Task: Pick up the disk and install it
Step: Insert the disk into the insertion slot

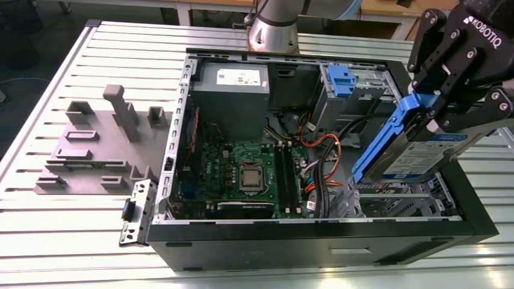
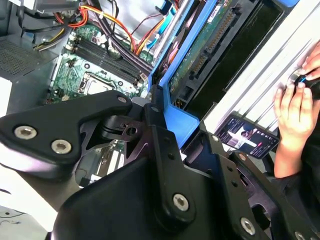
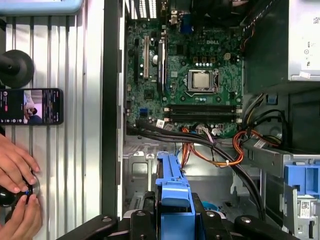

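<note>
My gripper (image 1: 434,113) is shut on the disk (image 1: 420,153), a silver drive with a white-and-blue label and blue rails. The disk hangs tilted, its lower end over the front right corner of the open computer case (image 1: 321,241) at the exterior view's right. In the second wrist view the disk's blue rail and green circuit underside (image 2: 199,47) run away from the black fingers (image 2: 160,150). In the first wrist view the blue rail (image 3: 172,192) sits between the finger bases, above a metal drive bay (image 3: 145,172).
The case holds a green motherboard (image 1: 241,171), a grey power-supply box (image 1: 231,90), orange and black cables (image 1: 325,162) and a blue caddy (image 1: 341,81) at the back. A grey fixture (image 1: 96,144) lies on the slatted table. A person's hands (image 3: 17,185) and a phone (image 3: 31,106) are beside the case.
</note>
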Robot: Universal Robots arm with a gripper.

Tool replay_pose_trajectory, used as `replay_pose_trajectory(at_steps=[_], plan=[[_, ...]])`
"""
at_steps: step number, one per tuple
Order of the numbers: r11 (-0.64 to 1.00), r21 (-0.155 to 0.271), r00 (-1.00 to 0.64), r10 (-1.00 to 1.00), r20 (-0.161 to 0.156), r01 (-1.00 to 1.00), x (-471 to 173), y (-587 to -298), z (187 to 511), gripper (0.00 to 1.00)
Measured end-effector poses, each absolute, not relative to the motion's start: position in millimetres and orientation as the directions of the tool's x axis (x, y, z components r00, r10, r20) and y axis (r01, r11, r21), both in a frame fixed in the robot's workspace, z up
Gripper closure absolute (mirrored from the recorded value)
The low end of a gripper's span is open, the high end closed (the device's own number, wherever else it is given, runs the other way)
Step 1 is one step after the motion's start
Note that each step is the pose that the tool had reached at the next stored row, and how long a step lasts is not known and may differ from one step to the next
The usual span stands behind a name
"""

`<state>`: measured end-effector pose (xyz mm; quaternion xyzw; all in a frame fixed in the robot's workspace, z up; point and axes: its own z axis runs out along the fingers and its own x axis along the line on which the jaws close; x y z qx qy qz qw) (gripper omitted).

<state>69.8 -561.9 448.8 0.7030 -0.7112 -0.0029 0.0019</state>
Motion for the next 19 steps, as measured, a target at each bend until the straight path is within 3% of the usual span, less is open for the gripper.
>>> replay_pose_trajectory(at_steps=[19], plan=[[0.022, 0.007, -0.022, -1.0, -0.001, -1.0, 76.9, -567.4, 440.0, 0.64]])
